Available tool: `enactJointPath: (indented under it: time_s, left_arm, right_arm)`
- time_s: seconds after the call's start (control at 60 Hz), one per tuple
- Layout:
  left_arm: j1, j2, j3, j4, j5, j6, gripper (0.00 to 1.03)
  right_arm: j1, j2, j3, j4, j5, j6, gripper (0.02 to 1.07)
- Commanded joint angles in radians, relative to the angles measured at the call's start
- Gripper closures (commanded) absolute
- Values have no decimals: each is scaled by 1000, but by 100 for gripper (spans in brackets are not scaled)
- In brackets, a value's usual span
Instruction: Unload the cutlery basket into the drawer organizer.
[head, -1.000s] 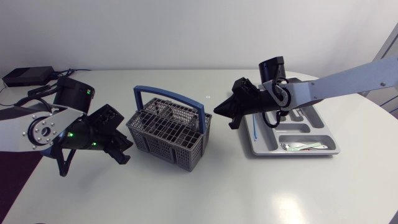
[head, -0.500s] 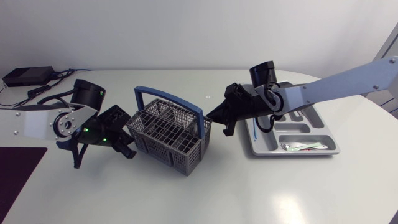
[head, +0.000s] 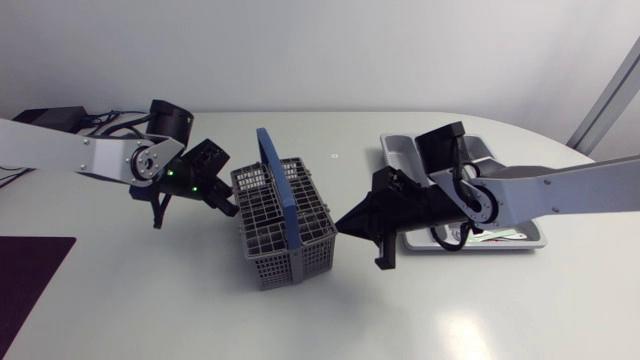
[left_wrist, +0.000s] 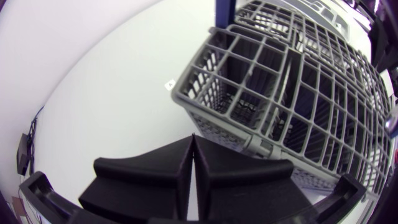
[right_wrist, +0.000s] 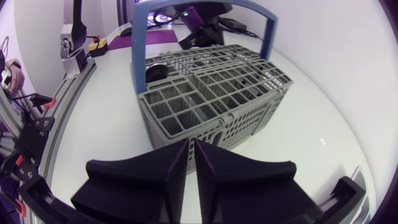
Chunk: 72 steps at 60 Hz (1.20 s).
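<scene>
The grey wire cutlery basket (head: 285, 228) with its blue handle (head: 281, 182) stands mid-table, and I see no cutlery in its compartments. My left gripper (head: 229, 208) is shut and empty, its tips right at the basket's left wall (left_wrist: 298, 93). My right gripper (head: 346, 224) is shut and empty too, its tips at the basket's right side (right_wrist: 211, 93). The grey drawer organizer (head: 398, 146) lies at the right, largely hidden by my right arm. A piece of cutlery (head: 497, 237) shows in its front compartment.
A black box (head: 45, 116) with cables sits at the back left. A dark purple mat (head: 30, 262) lies at the left front edge. Bare tabletop spreads in front of the basket.
Both arms have swung in to the basket. It has turned and slid toward the front, so its handle now runs front to back. My left gripper has shut.
</scene>
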Motion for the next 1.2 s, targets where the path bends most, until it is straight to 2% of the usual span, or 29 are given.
enactJointPath:
  time_s: [0.0, 0.167, 0.4, 0.533, 0.65, 0.783, 0.967, 1.05, 1.183]
  left_arm:
    - [-28, 65, 72, 17, 5, -3, 100]
    - [-39, 139, 165, 11, -3, -12, 100]
    - [-82, 207, 251, 9, -4, -19, 100]
    - [-50, 161, 251, -35, -4, -24, 100]
    - [19, 7, 165, -101, 23, 2, 100]
    - [24, -186, 19, -155, 31, 63, 100]
    - [-25, -395, -137, -236, 36, 99, 100]
    - [-51, -448, -192, -269, 43, 112, 100]
    - [-93, -493, -284, -282, 45, 148, 100]
  right_arm:
    - [60, -30, -49, -14, -2, -4, 92]
    - [144, -30, -64, -7, 35, 10, 92]
    - [155, -48, -42, -7, 47, 30, 92]
    - [110, -96, -62, -7, 46, 19, 92]
    - [-41, -89, -41, -20, -8, -31, 92]
    - [-161, 16, 63, -22, -43, -42, 92]
    - [-201, 199, 217, 12, -45, 0, 92]
    - [-204, 271, 275, 85, -43, 73, 92]
    - [-196, 352, 373, 95, -34, 118, 92]
